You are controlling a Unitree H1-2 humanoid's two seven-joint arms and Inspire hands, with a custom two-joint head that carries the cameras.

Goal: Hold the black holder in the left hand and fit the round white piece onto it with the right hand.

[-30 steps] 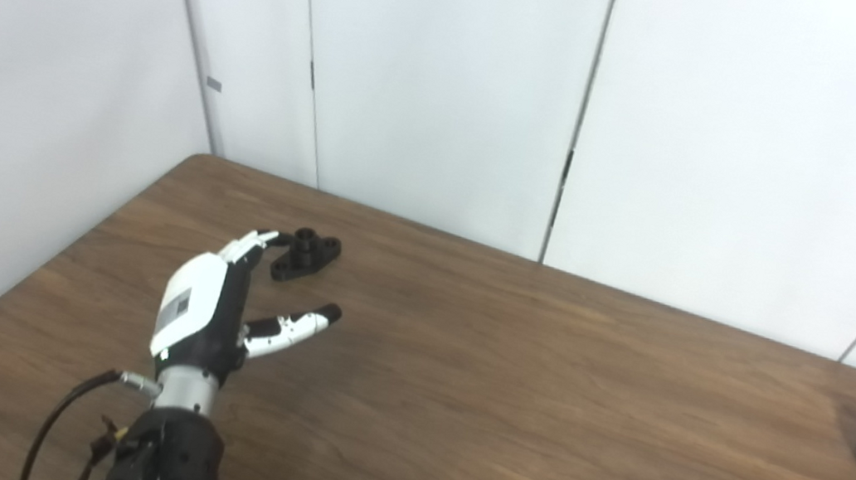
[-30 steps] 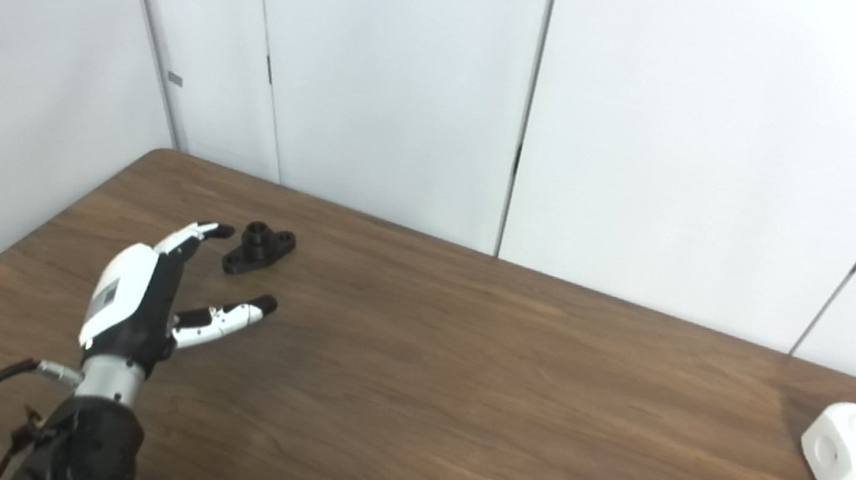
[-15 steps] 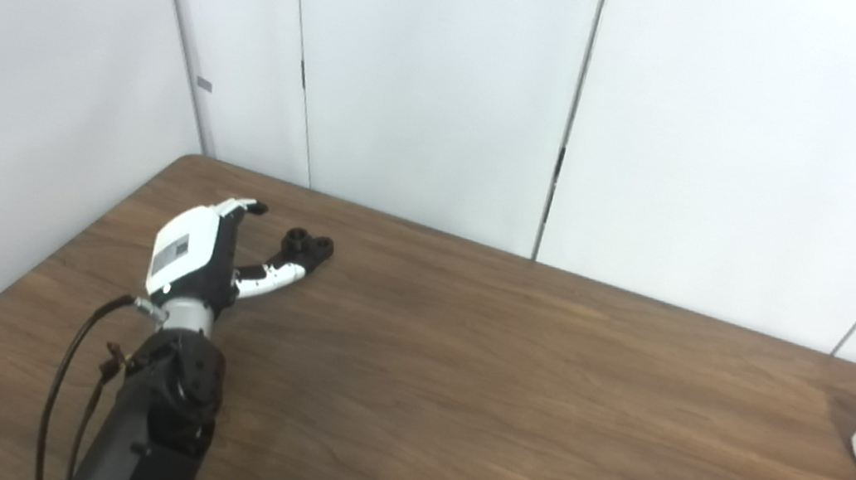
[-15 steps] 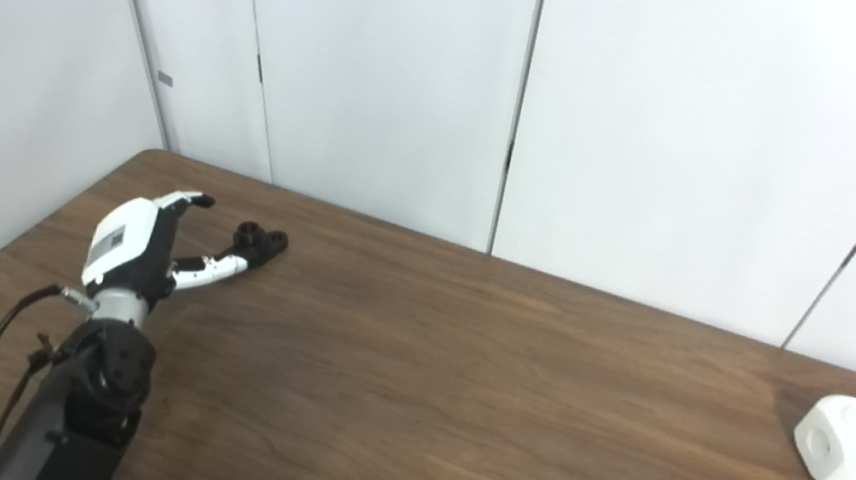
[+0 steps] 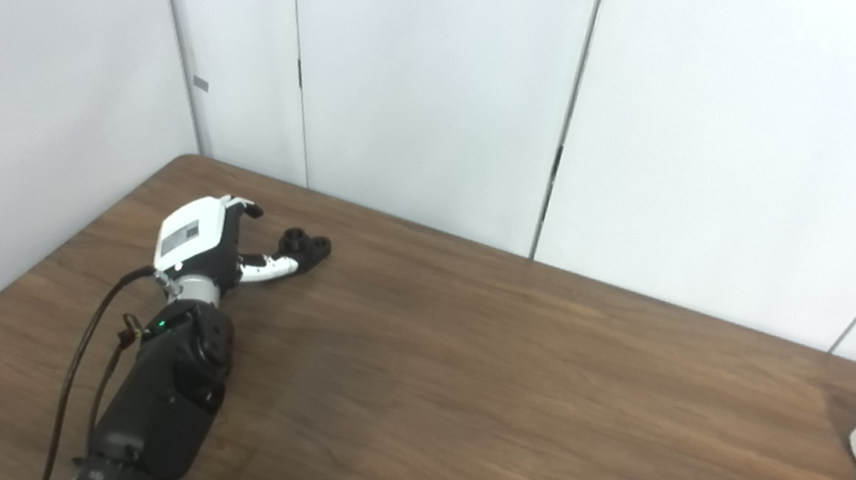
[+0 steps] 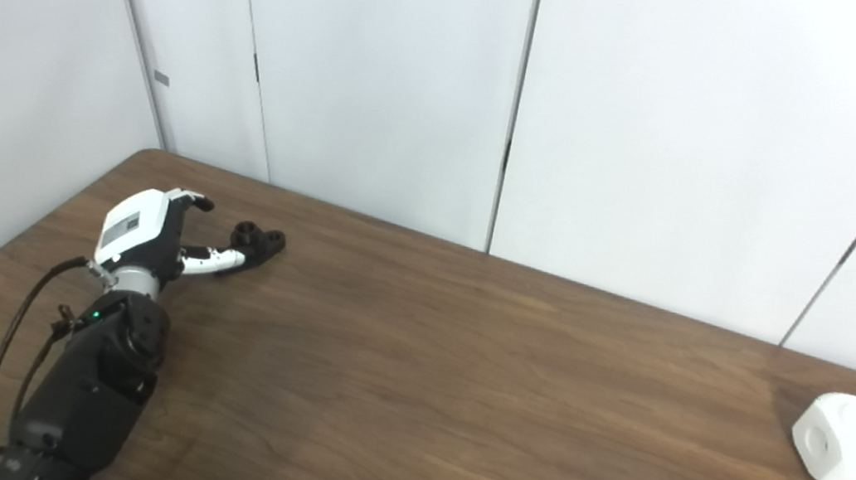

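The left robot hand (image 5: 203, 240) lies at the counter's (image 5: 459, 378) far left corner, fingers apart and holding nothing — its thumb reaches to the black holder (image 5: 306, 245), which rests on the wood. The white piece (image 6: 851, 446) sits well apart, at the right edge. The right robot hand is out of view.

White-backed left hand (image 5: 196, 234) with grey label, black-tipped fingers, silver wrist, black forearm (green light), black cable
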